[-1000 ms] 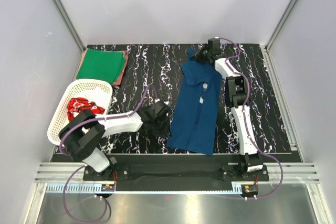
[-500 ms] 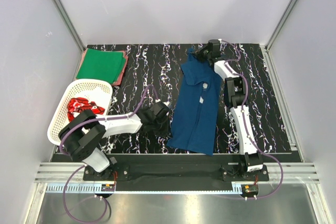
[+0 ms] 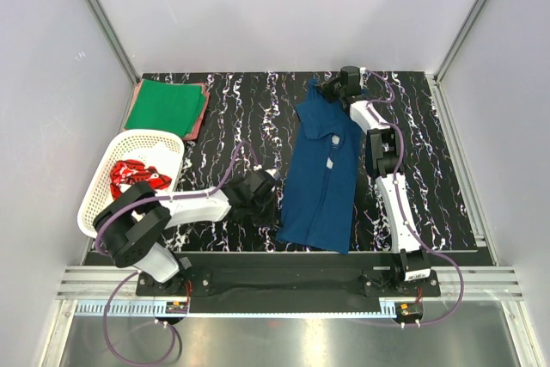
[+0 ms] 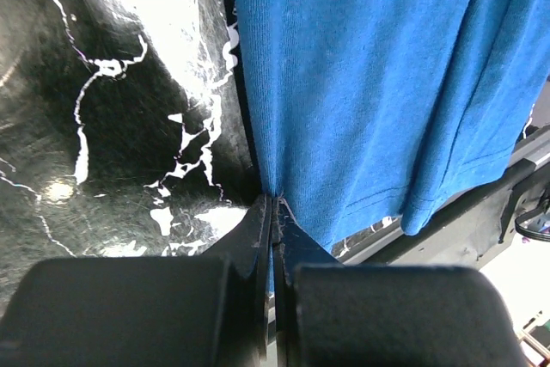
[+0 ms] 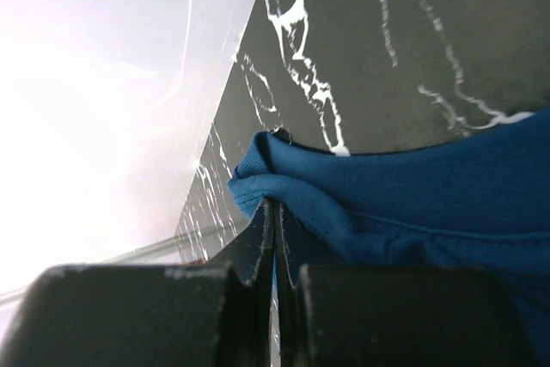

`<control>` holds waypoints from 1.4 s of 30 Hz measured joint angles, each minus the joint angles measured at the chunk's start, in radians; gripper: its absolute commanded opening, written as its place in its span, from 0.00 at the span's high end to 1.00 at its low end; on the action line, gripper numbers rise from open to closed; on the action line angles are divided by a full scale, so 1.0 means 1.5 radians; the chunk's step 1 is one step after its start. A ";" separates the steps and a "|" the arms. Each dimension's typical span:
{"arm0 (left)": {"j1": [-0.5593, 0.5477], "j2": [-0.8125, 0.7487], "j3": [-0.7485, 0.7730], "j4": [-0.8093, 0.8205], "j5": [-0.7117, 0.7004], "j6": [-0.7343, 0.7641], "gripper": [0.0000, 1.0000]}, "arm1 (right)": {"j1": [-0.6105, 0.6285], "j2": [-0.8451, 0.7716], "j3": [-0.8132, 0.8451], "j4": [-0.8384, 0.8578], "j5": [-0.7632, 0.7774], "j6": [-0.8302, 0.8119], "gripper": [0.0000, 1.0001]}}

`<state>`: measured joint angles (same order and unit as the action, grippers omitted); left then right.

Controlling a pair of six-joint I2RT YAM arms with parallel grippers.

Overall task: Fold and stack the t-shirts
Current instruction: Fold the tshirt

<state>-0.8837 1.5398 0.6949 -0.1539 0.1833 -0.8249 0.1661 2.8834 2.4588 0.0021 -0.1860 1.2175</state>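
The navy blue t-shirt (image 3: 325, 174) lies stretched lengthwise on the black marbled table, right of centre. My left gripper (image 3: 268, 208) is shut on its near left hem corner, seen in the left wrist view (image 4: 273, 199) with blue cloth (image 4: 378, 83) between the jaws. My right gripper (image 3: 325, 89) is shut on the far collar end, seen in the right wrist view (image 5: 273, 205) pinching the blue fold (image 5: 361, 204). A folded green t-shirt (image 3: 168, 103) rests on a reddish-pink one (image 3: 199, 118) at the far left. A red t-shirt with white print (image 3: 133, 175) lies in the basket.
The white lattice basket (image 3: 96, 199) stands at the table's left edge. White enclosure walls surround the table, close behind my right gripper. The table's near edge and metal rail (image 3: 292, 274) lie just below the navy shirt's hem.
My right gripper has drawn the collar end slightly toward the far edge. My left gripper has stayed in place with the hem corner. The shirt is more stretched.
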 measured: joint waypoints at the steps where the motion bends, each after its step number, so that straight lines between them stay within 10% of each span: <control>1: -0.001 0.000 -0.001 0.002 0.001 -0.003 1.00 | 0.000 0.000 0.000 0.000 0.006 0.006 1.00; 19: -0.004 0.002 -0.014 0.035 0.009 -0.025 1.00 | 0.004 0.039 0.050 0.017 0.065 0.093 1.00; 26: -0.001 0.009 -0.004 0.031 0.019 -0.032 0.70 | 0.007 0.051 0.080 0.021 0.046 0.012 0.86; 42: 0.088 -0.027 0.081 -0.156 -0.038 0.069 0.50 | -0.007 -0.418 -0.278 -0.229 -0.063 -0.315 0.67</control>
<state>-0.7517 1.4998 0.8165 -0.3874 0.1261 -0.7208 0.1558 2.2559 2.0411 -0.3416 -0.2806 0.7452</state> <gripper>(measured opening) 0.491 0.317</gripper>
